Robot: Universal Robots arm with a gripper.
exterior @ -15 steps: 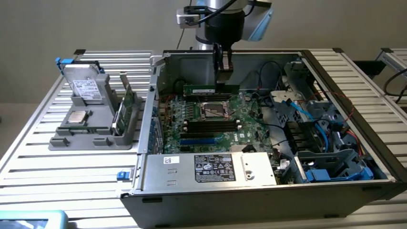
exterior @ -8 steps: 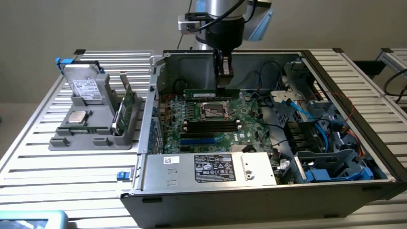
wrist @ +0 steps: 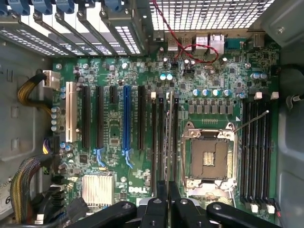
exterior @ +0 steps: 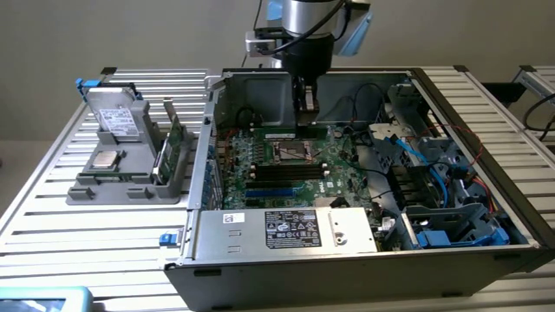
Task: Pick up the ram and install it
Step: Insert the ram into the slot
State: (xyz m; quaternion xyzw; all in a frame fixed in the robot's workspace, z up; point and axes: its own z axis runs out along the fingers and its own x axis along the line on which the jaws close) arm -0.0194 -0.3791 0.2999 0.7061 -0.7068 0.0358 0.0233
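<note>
The ram shows edge-on as a thin strip running out from between my fingertips. My gripper is shut on it. The strip lies along a bank of long black memory slots on the green motherboard, just beside the open CPU socket. I cannot tell whether the ram touches a slot. In the exterior view my gripper hangs straight down inside the open computer case, above the rear part of the motherboard.
A grey holder on the table at the exterior view's left carries a hard drive and upright green cards. The power supply sits along the case's near edge. Blue cables and drive bays crowd the right. Cable bundles flank the board.
</note>
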